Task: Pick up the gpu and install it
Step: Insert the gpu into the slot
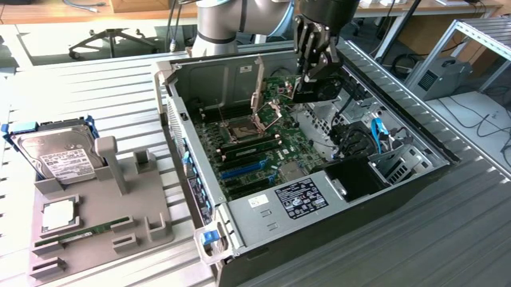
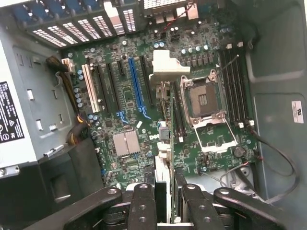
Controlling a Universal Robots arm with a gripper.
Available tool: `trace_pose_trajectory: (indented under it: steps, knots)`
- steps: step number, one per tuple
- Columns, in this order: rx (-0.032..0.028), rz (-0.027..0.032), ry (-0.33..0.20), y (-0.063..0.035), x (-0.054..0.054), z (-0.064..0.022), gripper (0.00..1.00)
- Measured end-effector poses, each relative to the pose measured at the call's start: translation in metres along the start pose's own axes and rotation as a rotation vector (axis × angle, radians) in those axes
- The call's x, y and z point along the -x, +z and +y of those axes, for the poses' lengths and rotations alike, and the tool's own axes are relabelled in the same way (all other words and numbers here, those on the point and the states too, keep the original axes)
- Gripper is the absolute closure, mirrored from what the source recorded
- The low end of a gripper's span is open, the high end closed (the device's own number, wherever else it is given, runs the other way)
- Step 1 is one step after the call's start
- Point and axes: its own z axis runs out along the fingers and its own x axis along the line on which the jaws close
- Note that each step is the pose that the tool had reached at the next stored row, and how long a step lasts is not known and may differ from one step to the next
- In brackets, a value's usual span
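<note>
1. A ribbed grey metal tabletop (image 1: pixel 447 239) is seen carrying a grey plastic fixture tray (image 1: pixel 104 206) and an open grey steel computer case (image 1: pixel 239 215).
2. The gpu (image 1: pixel 318 89), a black card with a green edge, is pinched edge-on between the jaws, over the green motherboard (image 1: pixel 264 149).
3. Case walls are set around it; a black office chair (image 1: pixel 104 39) is seen beyond.

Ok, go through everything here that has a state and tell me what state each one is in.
gpu: held edge-down above the motherboard, not seated in a slot
gripper: shut on the gpu
computer case: lying on its side, side panel off
blue slot: empty
CPU socket: cover raised
hard drive: parked in the grey holder outside the case
</note>
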Motion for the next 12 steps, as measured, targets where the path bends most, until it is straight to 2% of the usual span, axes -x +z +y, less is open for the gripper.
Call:
trace_pose_trajectory:
  steps: [12]
  knots:
    - [0.0019, -0.0050, -0.126, 0.0003, 0.0000, 0.0000, 0.74]
